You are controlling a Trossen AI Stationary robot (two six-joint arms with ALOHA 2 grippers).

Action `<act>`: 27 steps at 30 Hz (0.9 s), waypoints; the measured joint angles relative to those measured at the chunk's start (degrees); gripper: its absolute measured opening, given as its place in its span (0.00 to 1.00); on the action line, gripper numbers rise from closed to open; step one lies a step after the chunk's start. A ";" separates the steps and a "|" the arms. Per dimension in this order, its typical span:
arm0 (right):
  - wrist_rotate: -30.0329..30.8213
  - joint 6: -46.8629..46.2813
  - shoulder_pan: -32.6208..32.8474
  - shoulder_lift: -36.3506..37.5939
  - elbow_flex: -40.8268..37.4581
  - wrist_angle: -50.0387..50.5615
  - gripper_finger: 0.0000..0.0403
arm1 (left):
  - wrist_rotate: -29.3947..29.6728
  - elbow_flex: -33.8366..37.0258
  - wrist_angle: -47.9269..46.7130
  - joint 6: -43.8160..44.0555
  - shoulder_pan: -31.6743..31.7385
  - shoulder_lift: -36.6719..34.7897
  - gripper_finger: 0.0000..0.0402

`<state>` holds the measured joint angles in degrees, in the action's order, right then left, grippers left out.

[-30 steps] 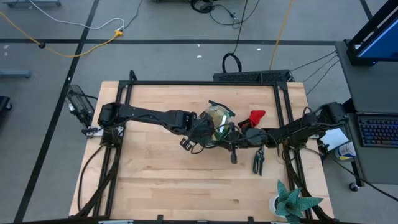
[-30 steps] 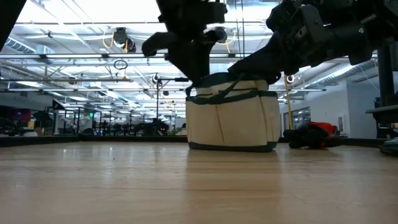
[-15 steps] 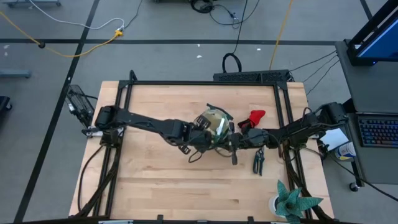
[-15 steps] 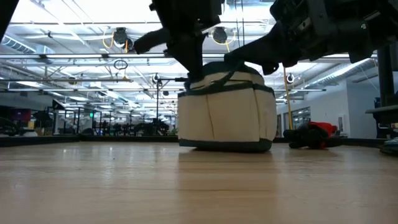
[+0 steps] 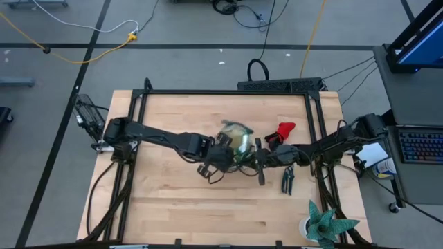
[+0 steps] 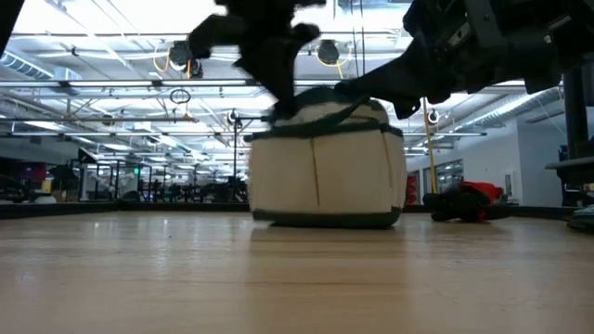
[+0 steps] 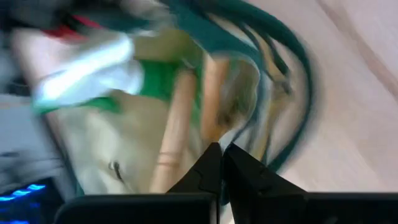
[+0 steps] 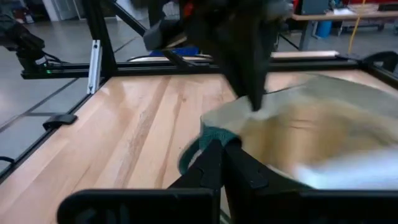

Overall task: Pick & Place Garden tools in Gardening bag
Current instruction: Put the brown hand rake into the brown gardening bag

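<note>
The gardening bag (image 5: 234,137), tan with dark green trim, stands on its base on the table's middle (image 6: 320,176). Wooden tool handles (image 7: 177,124) and something green and white (image 7: 118,68) lie inside it. My left gripper (image 5: 225,147) comes down on the bag's left rim, shut. Shut as well, my right gripper (image 5: 257,156) sits at the bag's right side, a green handle loop (image 8: 194,149) at its fingertips. On the table right of the bag lie a red glove (image 5: 284,129) and pruning shears (image 5: 287,180). My left gripper pinches the bag's top rim (image 8: 252,104) between its two fingers, coming from above and pointing down. The bag stays upright with its base on the table. My right gripper is shut beside the green handle loop; whether it touches it cannot be told.
A spiky green plant in a white pot (image 5: 324,223) stands at the near right corner. Black frame rails (image 5: 228,92) run along the table's far and side edges. Bare wood lies left of and in front of the bag.
My left gripper has shut on the bag's rim and drawn toward the table's near edge. The bag has slid left along the table, upright. My right gripper has kept still.
</note>
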<state>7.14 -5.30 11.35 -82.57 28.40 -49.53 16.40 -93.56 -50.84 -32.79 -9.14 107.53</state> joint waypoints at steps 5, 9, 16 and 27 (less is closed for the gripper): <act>-0.01 -1.77 0.71 -0.02 0.00 0.52 0.02 | 1.46 0.11 -3.33 7.19 -0.30 0.00 0.02; -0.16 -0.59 1.59 -0.02 0.00 0.51 0.07 | 0.83 0.11 -3.52 12.13 -0.26 0.02 0.03; 0.05 -0.05 2.88 -0.02 -0.01 0.49 0.23 | -5.46 0.10 -3.62 18.62 -1.48 -0.01 0.15; 3.24 0.45 2.91 9.09 -0.01 6.49 0.41 | -1.80 0.07 -5.65 24.39 -2.56 -2.83 0.17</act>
<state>10.38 -4.85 14.26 -73.48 28.40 -43.04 14.59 -93.49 -56.49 -8.40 -11.70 104.70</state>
